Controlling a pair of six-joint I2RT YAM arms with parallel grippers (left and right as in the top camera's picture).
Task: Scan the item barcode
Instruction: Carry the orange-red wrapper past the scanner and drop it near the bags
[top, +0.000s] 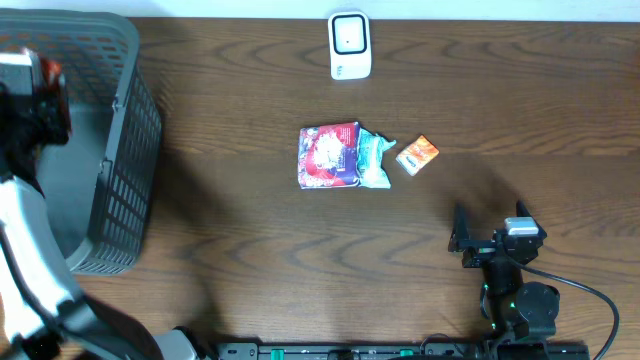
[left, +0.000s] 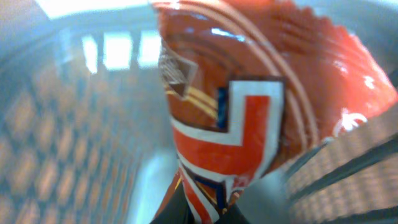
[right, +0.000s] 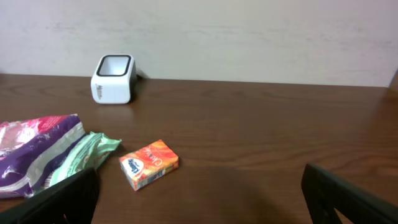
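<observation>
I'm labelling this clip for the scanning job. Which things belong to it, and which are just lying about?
In the job: left gripper shut on red snack bag; white scanner; grey basket.
Lying about: red-and-purple packet; green packet; small orange box; right gripper, open.

The red packet (left: 249, 112) is blurred, its print unreadable and its top cut off in the left wrist view; the basket (top: 135, 170) overruns the overhead left edge.
</observation>
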